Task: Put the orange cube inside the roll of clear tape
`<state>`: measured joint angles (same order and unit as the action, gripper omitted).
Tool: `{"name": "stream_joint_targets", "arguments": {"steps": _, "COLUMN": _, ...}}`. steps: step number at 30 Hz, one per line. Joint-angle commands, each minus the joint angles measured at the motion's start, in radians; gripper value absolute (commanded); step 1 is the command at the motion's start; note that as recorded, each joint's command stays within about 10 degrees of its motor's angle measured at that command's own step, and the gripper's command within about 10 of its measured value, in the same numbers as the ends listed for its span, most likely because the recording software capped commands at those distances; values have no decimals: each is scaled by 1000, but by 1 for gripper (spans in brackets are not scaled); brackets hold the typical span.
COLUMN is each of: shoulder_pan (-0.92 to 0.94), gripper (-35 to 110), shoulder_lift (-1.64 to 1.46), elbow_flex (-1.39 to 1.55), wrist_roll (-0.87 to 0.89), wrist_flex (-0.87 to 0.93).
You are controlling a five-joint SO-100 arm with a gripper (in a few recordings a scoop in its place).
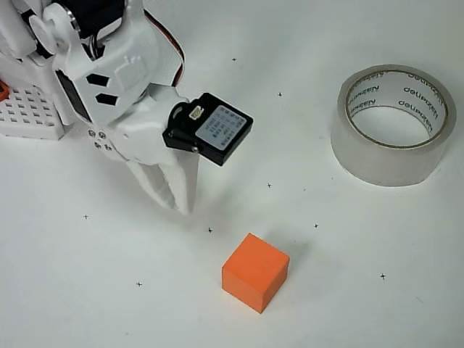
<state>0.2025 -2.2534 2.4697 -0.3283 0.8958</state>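
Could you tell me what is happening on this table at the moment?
In the overhead view, a white robot arm reaches in from the upper left. Its tool points down at the table, holding nothing, its fingers close together. The orange cube sits untouched just below and right of it. The roll of clear tape lies flat at the upper right, its hole empty.

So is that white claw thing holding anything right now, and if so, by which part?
Nothing is held. The gripper has its fingers close together over bare table, apart from the orange cube, which sits free. The roll of clear tape lies off to the right.
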Motion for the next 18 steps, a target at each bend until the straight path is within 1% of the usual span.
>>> {"name": "stream_joint_targets", "arguments": {"steps": 1, "shoulder_pan": 6, "gripper": 15, "shoulder_lift": 44, "elbow_flex": -173, "wrist_roll": -9, "wrist_flex": -21}}
{"name": "stream_joint_targets", "arguments": {"steps": 5, "shoulder_pan": 9, "gripper": 21, "shoulder_lift": 41, "elbow_flex": -273, "wrist_roll": -25, "wrist_flex": -17}}
{"name": "stream_joint_targets", "arguments": {"steps": 9, "shoulder_pan": 9, "gripper": 23, "shoulder_lift": 61, "elbow_flex": -367, "wrist_roll": -34, "wrist_flex": -17}}
{"name": "stream_joint_targets", "arguments": {"steps": 16, "shoulder_pan": -17, "gripper": 28, "shoulder_lift": 195, "elbow_flex": -428, "wrist_roll": -34, "wrist_flex": -21}}
{"name": "stream_joint_targets", "arguments": {"steps": 18, "shoulder_pan": -25, "gripper": 31, "shoulder_lift": 242, "elbow_flex": -457, "wrist_roll": -32, "wrist_flex": -21}}
